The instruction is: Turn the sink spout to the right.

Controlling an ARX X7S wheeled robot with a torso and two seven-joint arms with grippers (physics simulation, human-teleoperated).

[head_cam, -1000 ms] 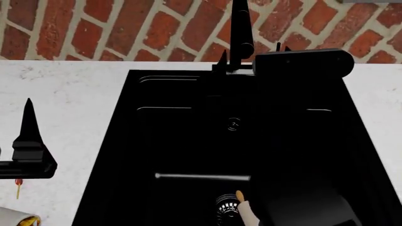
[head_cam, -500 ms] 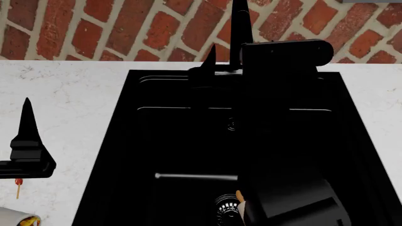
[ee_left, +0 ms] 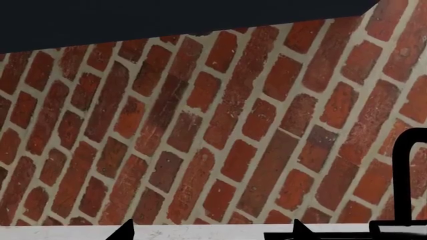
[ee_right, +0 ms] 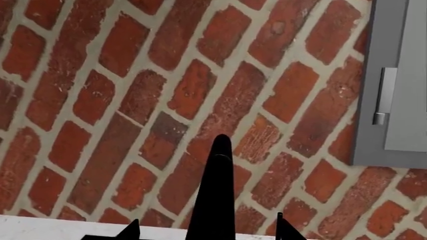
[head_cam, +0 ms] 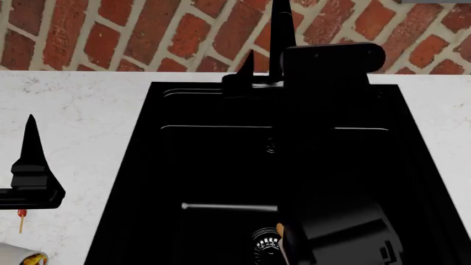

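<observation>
The sink spout (head_cam: 282,33) rises as a slim black tube behind the sink (head_cam: 206,165), against the brick wall. My right gripper (ee_right: 205,231) is open and straddles the spout (ee_right: 217,195), with a gap showing on each side of the tube. In the head view only one right fingertip (head_cam: 248,62) shows, left of the spout; the wrist hides the other. My left gripper (ee_left: 210,232) is open with nothing in it, low over the white counter left of the sink (ee_left: 333,235). It points at the wall, with the spout (ee_left: 402,175) off to one side.
My right arm (head_cam: 331,165) covers the right half of the basin. A round metal drain (head_cam: 265,243), a thin metal bar (head_cam: 228,207) and an orange-tipped item (head_cam: 281,229) lie in the sink. A grey cabinet (ee_right: 400,80) hangs on the brick wall.
My right gripper has shifted left along the back of the sink, so its fingers now sit on either side of the spout. The spout itself and the left arm look unchanged.
</observation>
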